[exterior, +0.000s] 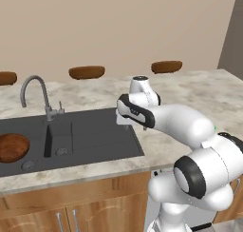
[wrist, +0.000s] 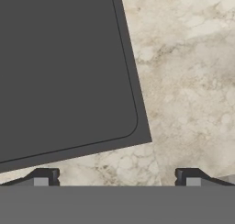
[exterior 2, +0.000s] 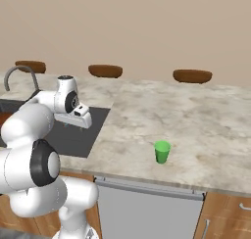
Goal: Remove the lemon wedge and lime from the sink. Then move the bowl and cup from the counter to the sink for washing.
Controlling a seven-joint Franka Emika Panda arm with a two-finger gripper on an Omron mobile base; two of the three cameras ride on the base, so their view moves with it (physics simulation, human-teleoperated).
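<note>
- We are seeing a glossy white arm (exterior: 190, 126) built of rounded, bulbous segments.
- Dark grey to black rings are banding its joints (exterior: 190, 176).
- A white hand block (exterior 2: 78, 116) is sitting beyond a black collar.
- Two small dark fingertips (wrist: 45, 176) with pale grey pads are flanking the gripper (wrist: 117, 177).

Open marble counter (exterior 2: 196, 115) surrounding a lone green cup (exterior 2: 162, 152), curved faucet (exterior: 35, 94) rising behind the sink (exterior: 95, 131), wooden bowl (exterior: 12, 147) occupying its left basin
</note>
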